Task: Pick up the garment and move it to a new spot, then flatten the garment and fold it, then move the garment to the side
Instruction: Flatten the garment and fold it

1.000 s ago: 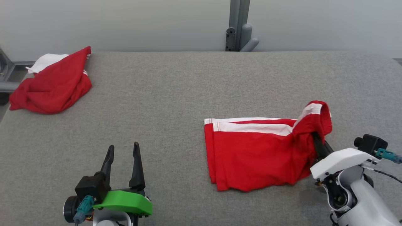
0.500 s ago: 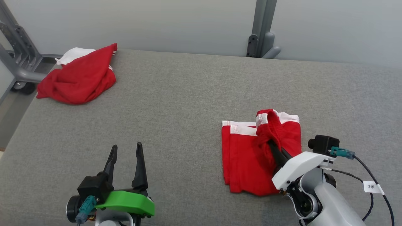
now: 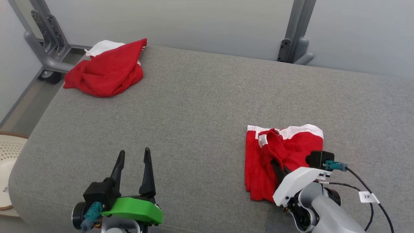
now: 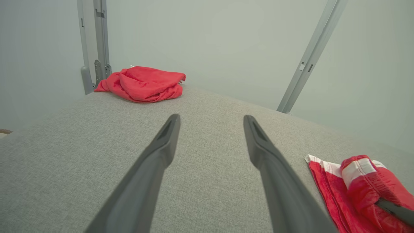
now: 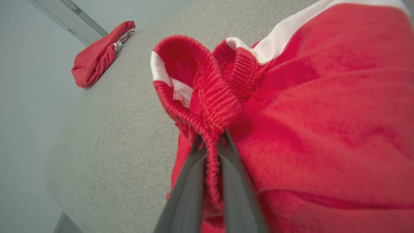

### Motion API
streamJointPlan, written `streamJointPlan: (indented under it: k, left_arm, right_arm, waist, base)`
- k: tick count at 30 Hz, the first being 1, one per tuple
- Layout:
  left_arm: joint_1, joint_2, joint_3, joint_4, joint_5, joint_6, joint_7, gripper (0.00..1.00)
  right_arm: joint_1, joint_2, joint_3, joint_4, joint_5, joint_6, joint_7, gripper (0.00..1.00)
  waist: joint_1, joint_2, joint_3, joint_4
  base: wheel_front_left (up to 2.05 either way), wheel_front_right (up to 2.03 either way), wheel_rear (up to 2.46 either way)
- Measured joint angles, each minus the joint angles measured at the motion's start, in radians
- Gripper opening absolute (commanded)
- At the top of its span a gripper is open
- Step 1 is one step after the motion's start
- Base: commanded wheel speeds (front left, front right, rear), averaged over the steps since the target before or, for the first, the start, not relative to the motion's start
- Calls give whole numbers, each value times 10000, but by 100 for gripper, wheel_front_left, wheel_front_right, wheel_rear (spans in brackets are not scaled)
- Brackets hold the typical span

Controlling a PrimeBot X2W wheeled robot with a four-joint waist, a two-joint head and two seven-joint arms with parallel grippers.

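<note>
The garment is a pair of red shorts with white stripes, lying doubled over on the grey padded table at the right. My right gripper is shut on its elastic waistband, which it holds lifted over the left part of the shorts. The garment also appears at the lower right of the left wrist view. My left gripper stands open above bare table at the lower left, nothing between its fingers.
A second red and white garment lies bunched at the table's far left corner. Grey metal frame posts rise behind the table. A pale woven basket sits on the floor off the left edge.
My right gripper has carried the waistband leftwards across the shorts, folding them to about half their width. The head camera has turned, shifting the whole picture. The left gripper stays open.
</note>
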Motion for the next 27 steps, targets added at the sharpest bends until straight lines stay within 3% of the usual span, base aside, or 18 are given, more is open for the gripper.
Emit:
streamJointPlan:
  k: [2,3,5,19,27]
  left_arm:
    - [0,0,-21,13,-2,13,0,100]
    - [1,0,-21,19,-2,15,0,100]
    - [2,0,-36,27,-13,25,0,100]
    - [14,0,-21,44,-12,33,0,100]
    - [38,0,107,-17,2,73,0,100]
  right_arm:
    - [-168,-8,211,391,4,-2,-238,35]
    - [-238,-8,355,539,27,0,-362,47]
    - [-361,-6,696,731,109,0,-581,99]
    - [-732,8,2832,1080,598,0,-1446,100]
    - [-1300,6,2276,1095,-510,0,-1812,100]
  waist:
    - [0,0,1,56]
    - [0,0,0,78]
    - [0,0,-8,110]
    - [0,0,7,20]
    - [0,0,-33,-202]
  base:
    - [0,0,0]
    - [0,0,0]
    - [0,0,0]
    - [0,0,0]
    - [0,0,0]
